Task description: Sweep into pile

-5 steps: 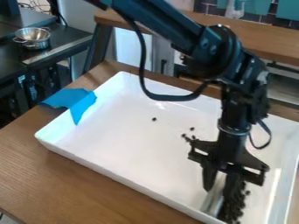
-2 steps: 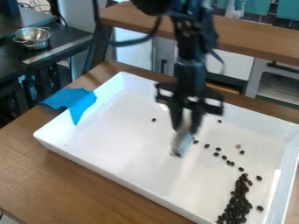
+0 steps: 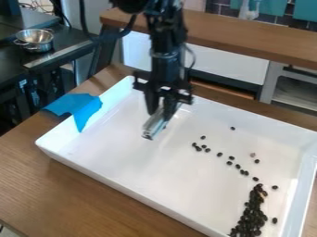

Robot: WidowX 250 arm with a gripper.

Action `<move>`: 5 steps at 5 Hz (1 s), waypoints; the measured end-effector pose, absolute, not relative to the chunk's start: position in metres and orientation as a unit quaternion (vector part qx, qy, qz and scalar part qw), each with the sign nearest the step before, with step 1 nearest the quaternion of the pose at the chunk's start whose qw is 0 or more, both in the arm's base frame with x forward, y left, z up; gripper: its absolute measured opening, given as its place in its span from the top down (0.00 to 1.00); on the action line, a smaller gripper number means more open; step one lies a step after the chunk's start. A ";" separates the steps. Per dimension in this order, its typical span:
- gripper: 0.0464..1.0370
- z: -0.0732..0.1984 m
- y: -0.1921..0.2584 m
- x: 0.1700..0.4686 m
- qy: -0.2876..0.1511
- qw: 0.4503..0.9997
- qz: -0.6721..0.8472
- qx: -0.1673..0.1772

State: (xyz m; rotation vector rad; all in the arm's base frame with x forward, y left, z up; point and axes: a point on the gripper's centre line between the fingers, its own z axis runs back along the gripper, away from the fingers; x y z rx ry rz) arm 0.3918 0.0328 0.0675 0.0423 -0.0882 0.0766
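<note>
In the camera view, the gripper (image 3: 160, 111) hangs down over the white tray (image 3: 114, 178), in the part towards its far left corner. Its two fingers are closed on a silvery tool (image 3: 156, 124) – one finger to each side – and the tool slants, its lower end pointing towards the tray's left and near edges. Whether that lower end touches the tray's floor, I cannot tell.

The pile of dark beans (image 3: 250, 214) lies inside the tray, well apart from the tool, in the near part towards the right edge. It is a long, narrow heap that starts by the near edge and runs up towards the far one, with a few lighter bits among the beans near its upper end. Loose beans (image 3: 237, 166) form a broken line from the upper end of the pile back towards the middle of the tray, ending in a small cluster. One more lies nearer the far edge, a pale one sits right of the line, and two dark ones lie between the pile and the right edge.

The tray stands on a wooden table (image 3: 80, 192). A blue cloth (image 3: 79, 107) drapes over the tray's left edge – partly inside, partly outside. Beyond, a metal bowl (image 3: 34, 40) sits on a dark counter (image 3: 62, 46).
</note>
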 end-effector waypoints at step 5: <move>0.71 0.031 0.070 0.405 -0.031 0.997 0.005 0.072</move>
